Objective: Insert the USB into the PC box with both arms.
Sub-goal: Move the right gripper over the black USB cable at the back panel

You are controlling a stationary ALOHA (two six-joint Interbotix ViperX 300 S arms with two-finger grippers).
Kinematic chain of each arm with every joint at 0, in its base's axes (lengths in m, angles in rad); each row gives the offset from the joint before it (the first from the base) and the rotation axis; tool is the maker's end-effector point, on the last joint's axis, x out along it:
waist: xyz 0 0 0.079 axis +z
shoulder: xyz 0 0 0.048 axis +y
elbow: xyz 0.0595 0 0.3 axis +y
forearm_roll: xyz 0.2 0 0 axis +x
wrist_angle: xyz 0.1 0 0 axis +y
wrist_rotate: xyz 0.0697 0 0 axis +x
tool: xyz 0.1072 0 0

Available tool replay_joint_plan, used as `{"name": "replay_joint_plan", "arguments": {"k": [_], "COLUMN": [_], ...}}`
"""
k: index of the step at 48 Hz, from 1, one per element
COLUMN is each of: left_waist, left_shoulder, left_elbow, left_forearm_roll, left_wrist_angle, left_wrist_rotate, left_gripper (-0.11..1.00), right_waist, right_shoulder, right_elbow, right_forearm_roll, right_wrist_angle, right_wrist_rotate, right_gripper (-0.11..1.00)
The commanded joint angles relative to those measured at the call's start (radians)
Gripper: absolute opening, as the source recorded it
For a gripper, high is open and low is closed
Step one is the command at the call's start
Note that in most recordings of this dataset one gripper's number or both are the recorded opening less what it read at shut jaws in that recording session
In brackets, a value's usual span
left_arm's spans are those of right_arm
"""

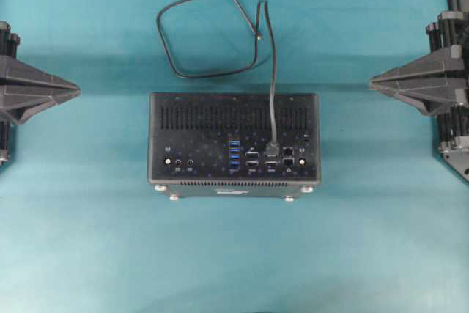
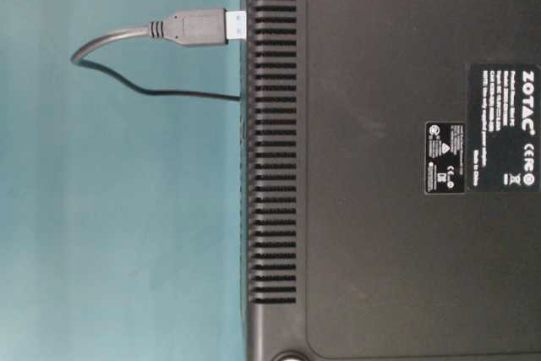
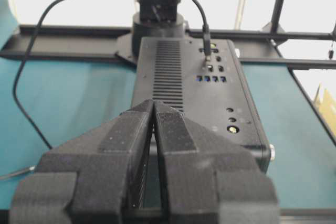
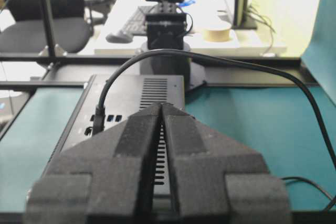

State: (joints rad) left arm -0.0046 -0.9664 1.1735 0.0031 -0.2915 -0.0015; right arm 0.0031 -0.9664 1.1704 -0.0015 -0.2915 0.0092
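The teal worktop (image 1: 88,240) is filling the whole overhead view. The black PC box (image 1: 234,111) is sitting in the middle of it, with its port side facing up at the camera. A row of vent slots is running across the top of that side, and four blue ports (image 1: 234,154) are standing in a column near the middle. Small silver feet (image 1: 160,188) are poking out along the near edge.

The left arm's tool (image 1: 77,91) is waiting at the left edge, well apart from the box, pointing toward it. Its two fingers are pressed together at the tips and are holding nothing. The right arm's tool (image 1: 371,80) is waiting at the right edge, also well apart and pointing at the box. Its fingers are together at the tips too, with nothing between them.

The thin black cable (image 1: 192,33) is lying in a loop on the worktop behind the box, then crossing over the vent slots. The USB (image 1: 273,147) is at the end of it, sticking into the port side, to the right of the blue ports. In the table-level view its silver tip (image 2: 236,25) is showing just at the box's edge.
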Motion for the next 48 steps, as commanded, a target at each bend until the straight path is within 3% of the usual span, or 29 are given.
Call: {"name": "replay_joint_plan", "arguments": {"k": [1, 8, 18, 26, 48], "left_waist": [-0.014, -0.015, -0.018, -0.018, -0.018], "left_shoulder": [0.020, 0.040, 0.041, 0.061, 0.124], "left_elbow": [-0.043, -0.106, -0.206, -0.255, -0.321], "left_forearm_roll": [0.005, 0.011, 0.014, 0.014, 0.014], "left_wrist_angle": [0.018, 0.130, 0.322, 0.428, 0.535], "left_wrist_rotate": [-0.041, -0.064, -0.005, 0.048, 0.089], "left_gripper": [0.10, 0.00, 0.00, 0.00, 0.00], "right_waist": [-0.002, 0.005, 0.032, 0.032, 0.074], "right_shoulder": [0.011, 0.014, 0.048, 0.109, 0.316], "right_elbow": [-0.014, -0.074, -0.198, -0.310, -0.503], "right_forearm_roll": [0.008, 0.091, 0.091, 0.095, 0.091], "right_wrist_angle": [-0.005, 0.110, 0.405, 0.574, 0.788], "right_wrist_rotate": [0.008, 0.072, 0.106, 0.106, 0.106], "right_gripper": [0.14, 0.01, -0.01, -0.01, 0.02]}}
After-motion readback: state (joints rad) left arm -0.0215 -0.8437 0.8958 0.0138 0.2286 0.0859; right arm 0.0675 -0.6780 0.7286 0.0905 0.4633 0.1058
